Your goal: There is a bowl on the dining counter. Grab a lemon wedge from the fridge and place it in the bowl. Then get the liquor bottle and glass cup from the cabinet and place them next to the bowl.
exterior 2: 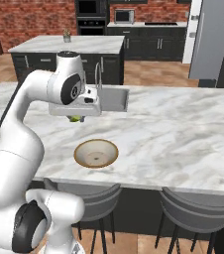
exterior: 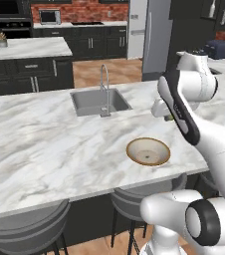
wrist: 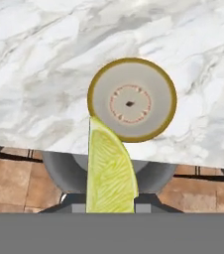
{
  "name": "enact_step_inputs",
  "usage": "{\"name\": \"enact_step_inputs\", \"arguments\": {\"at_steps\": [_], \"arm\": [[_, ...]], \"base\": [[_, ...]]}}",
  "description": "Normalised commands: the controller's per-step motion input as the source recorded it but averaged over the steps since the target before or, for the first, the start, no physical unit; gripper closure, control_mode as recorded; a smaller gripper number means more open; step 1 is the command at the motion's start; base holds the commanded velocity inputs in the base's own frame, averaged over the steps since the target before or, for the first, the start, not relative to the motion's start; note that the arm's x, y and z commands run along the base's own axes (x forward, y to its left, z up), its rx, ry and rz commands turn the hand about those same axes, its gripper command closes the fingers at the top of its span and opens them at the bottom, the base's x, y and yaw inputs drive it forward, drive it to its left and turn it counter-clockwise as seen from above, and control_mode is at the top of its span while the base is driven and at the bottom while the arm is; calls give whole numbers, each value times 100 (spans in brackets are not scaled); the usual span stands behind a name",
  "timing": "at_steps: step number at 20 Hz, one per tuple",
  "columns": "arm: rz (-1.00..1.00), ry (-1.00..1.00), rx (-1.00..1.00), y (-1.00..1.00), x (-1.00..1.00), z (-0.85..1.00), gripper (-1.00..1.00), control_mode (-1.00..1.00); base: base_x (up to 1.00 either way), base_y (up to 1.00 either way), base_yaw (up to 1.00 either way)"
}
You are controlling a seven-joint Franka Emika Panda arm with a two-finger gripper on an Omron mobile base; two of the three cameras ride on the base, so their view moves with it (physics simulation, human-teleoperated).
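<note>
Gripping a lemon wedge [wrist: 110, 171], the end effector [exterior 2: 76, 118] hangs above the bowl [wrist: 171, 101].

Yellow-green lemon wedge [wrist: 110, 168]; beige bowl [wrist: 132, 99] with ochre rim and reddish dotted ring; white, grey-veined marble counter [wrist: 34, 74]; red brick wall [exterior 2: 29, 20].

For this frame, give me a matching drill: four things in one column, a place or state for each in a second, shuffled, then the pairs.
Things:
1. lemon wedge
2. bowl
3. sink
4. stools

Places or states:
A. set into the counter, under a tap
B. held in the gripper, above the counter
C. tucked under the counter's near edge
D. empty, standing on the counter near its edge

Pairs: 1-B, 2-D, 3-A, 4-C
</note>
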Motion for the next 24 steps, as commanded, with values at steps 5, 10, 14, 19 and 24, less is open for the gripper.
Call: {"name": "enact_step_inputs", "arguments": {"at_steps": [5, 10, 14, 19, 24], "arm": [[5, 12, 0, -9, 72, -92, 100, -100], [4, 11, 0, 0, 61, -97, 100, -100], [3, 11, 0, 0, 49, -85, 100, -100], [1, 5, 0, 0, 24, -65, 100, -100], [0, 0, 0, 0, 3, -51, 100, -100]], "base": [[0, 0, 0], [0, 0, 0], [0, 0, 0], [0, 0, 0], [0, 0, 0]]}}
